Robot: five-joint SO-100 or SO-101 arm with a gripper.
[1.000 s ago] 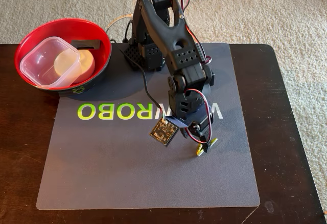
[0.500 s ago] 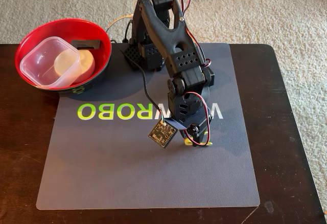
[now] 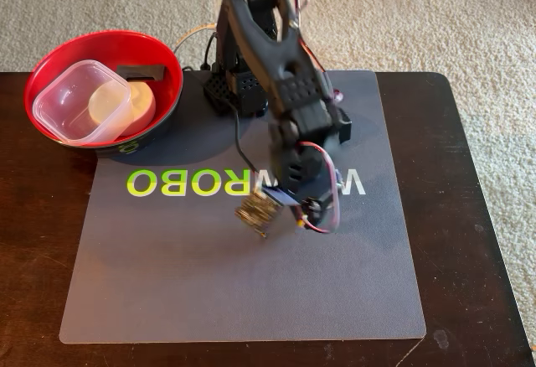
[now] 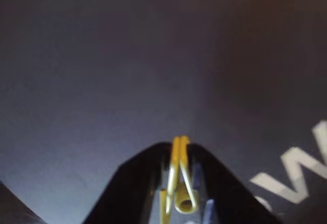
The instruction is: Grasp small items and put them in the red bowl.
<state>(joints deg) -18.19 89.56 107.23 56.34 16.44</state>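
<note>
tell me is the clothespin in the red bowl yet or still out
Out. The yellow-green clothespin sits clamped between the gripper fingers over the grey mat, away from the red bowl.

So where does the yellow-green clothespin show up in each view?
Fixed view: clothespin just a yellow speck under the wrist, mid-mat, mostly hidden by the arm.
Wrist view: bottom centre, pinched between the gripper fingers.
Shared landmark: the white W printed on the mat.
</note>
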